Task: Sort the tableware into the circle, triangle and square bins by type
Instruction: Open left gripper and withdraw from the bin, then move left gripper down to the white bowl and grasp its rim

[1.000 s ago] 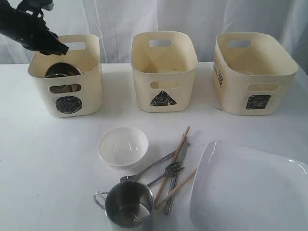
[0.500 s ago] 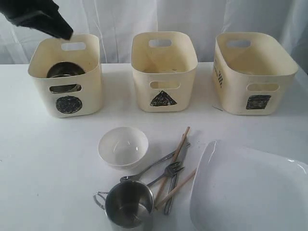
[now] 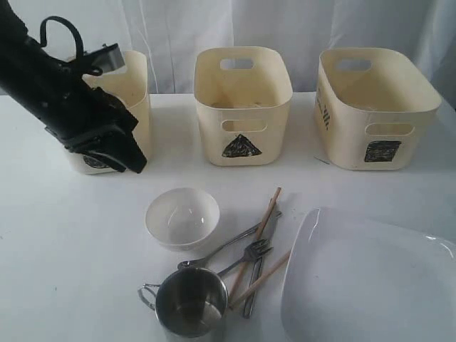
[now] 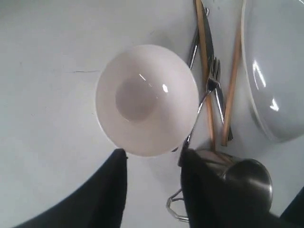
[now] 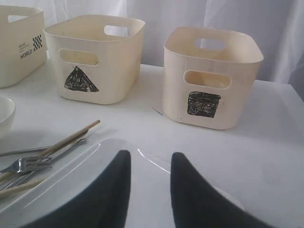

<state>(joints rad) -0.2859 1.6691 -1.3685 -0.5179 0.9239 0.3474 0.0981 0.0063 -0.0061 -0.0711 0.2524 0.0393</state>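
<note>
My left gripper (image 3: pixel 130 164) hangs open and empty in front of the circle bin (image 3: pixel 137 78), whose front the arm hides. In the left wrist view the left gripper (image 4: pixel 153 154) sits just short of the small white bowl (image 4: pixel 146 99), apart from it. The bowl (image 3: pixel 182 216) stands upright mid-table. A steel mug (image 3: pixel 191 305) stands by the front edge. Fork (image 3: pixel 249 255), spoon, knife and chopsticks (image 3: pixel 261 231) lie crossed beside it. My right gripper (image 5: pixel 149 159) is open above the large white plate (image 5: pixel 71 175).
The triangle bin (image 3: pixel 243 105) stands at the back centre and the square bin (image 3: pixel 377 107) at the back right. The plate (image 3: pixel 367 281) fills the front right corner. A white curtain hangs behind the table.
My left arm has swung from above the circle bin's back rim down and forward, in front of that bin. It now hides the steel piece seen inside. Its jaws have opened wider.
</note>
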